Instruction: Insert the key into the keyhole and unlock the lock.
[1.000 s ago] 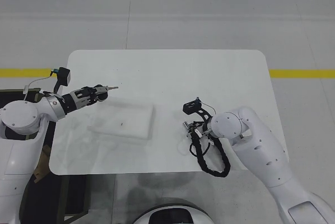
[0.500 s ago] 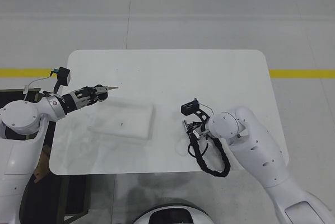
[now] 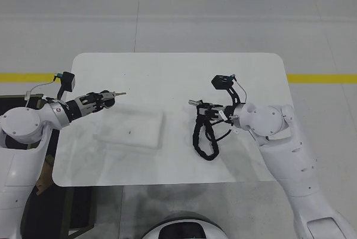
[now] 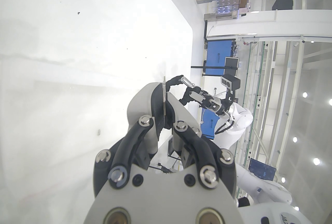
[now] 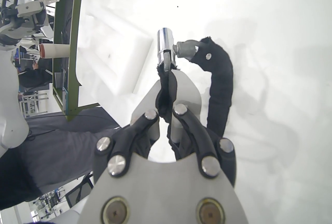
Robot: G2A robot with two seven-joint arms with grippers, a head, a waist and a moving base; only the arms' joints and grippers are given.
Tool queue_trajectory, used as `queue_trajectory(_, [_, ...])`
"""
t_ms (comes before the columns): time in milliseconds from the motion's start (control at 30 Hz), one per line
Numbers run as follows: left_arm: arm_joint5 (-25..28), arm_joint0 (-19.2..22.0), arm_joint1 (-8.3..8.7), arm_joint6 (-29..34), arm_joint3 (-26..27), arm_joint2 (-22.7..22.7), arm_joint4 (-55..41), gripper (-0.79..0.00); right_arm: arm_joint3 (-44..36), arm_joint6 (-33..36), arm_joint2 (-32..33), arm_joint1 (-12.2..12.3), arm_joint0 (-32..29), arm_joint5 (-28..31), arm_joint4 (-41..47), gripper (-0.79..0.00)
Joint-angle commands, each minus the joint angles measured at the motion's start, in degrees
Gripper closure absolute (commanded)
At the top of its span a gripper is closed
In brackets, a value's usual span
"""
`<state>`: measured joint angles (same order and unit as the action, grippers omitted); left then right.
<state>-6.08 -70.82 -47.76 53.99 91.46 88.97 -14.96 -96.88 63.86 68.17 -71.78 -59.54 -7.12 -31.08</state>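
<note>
My left gripper (image 3: 111, 96) is held above the table's left part, shut on a thin metal key (image 3: 120, 94) whose blade (image 4: 164, 94) sticks out past the fingertips toward the other arm. My right gripper (image 3: 209, 110) is right of centre, shut on the black fabric-sleeved cable lock (image 3: 205, 138) just behind its silver cylinder (image 5: 164, 45). The cylinder (image 3: 193, 103) points toward the key. The sleeved cable (image 5: 220, 85) loops down from the gripper, clear of the table. In the left wrist view the lock (image 4: 185, 81) and right gripper (image 4: 199, 98) show farther off.
A flat white foam pad (image 3: 134, 128) lies on the white table (image 3: 166, 66) between the two arms, below the line from key to lock. The pad (image 5: 114, 54) also shows beside the cylinder. Bare tabletop lies behind both grippers.
My right arm has lifted the lock from the table's front part and swung it back and up, turning the cylinder toward the key. The left arm and key have not moved.
</note>
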Motion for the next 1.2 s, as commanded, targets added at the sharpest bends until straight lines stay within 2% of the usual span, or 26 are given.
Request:
queue_trajectory(0, [0.0,0.0,0.0,0.0,0.0,0.0,0.0,0.0,-2.1,-5.1,1.5,0.1,-5.1,2.0,2.0,0.0])
queue_trajectory(67, [0.0,-1.2,-0.15,-0.6,0.4,0.1,-1.7,0.0,-2.6,-9.2,3.0,0.0,-8.0,5.1,7.4,0.0])
queue_trajectory(133, [0.6,-3.5,-0.71,-1.5,2.3,-0.3,-7.6,0.0,-1.3,-12.2,4.5,-0.2,-9.0,8.7,13.9,0.0])
queue_trajectory(200, [0.7,-4.0,-1.36,0.8,2.0,-2.1,-14.5,0.0,0.6,-13.7,5.3,-0.4,-9.5,12.5,20.1,0.0])
queue_trajectory(367, [1.6,-0.8,-3.26,9.6,-3.1,-8.1,-30.0,0.0,4.6,-12.6,6.1,-0.8,-9.7,19.3,34.2,0.0])
queue_trajectory(433, [0.1,1.0,-4.03,11.2,-5.5,-10.4,-34.0,0.0,5.8,-11.6,6.0,-0.9,-9.4,20.9,37.5,0.0])
queue_trajectory(533, [-0.9,2.8,-4.74,10.8,-8.0,-12.5,-34.8,0.0,6.6,-11.9,6.1,-1.0,-9.5,25.6,41.1,0.0])
queue_trajectory(700, [-0.9,2.8,-4.74,10.8,-8.0,-12.5,-34.8,0.0,6.6,-11.9,6.1,-1.0,-9.5,25.6,41.1,0.0])
queue_trajectory(767, [-0.9,2.8,-4.74,10.8,-8.0,-12.5,-34.8,0.0,4.8,-11.8,5.7,-1.0,-11.4,26.0,41.9,0.0])
queue_trajectory(833, [2.0,0.4,-4.77,10.2,-5.4,-12.0,-33.6,0.0,2.2,-10.8,5.6,-0.9,-13.2,26.6,43.1,0.0])
queue_trajectory(900, [4.7,-0.6,-4.77,12.7,-4.0,-11.3,-32.9,0.0,1.9,-8.6,5.1,-1.0,-13.6,26.3,48.9,0.0])
queue_trajectory(1067, [14.0,1.0,-4.88,19.8,-4.5,-10.0,-29.2,0.0,2.6,-2.4,5.0,-1.0,-12.7,23.9,59.6,0.0])
queue_trajectory(1167, [12.7,2.0,-5.25,22.4,-6.2,-10.4,-32.2,0.0,3.2,0.8,4.5,-1.1,-12.4,23.1,62.8,0.0])
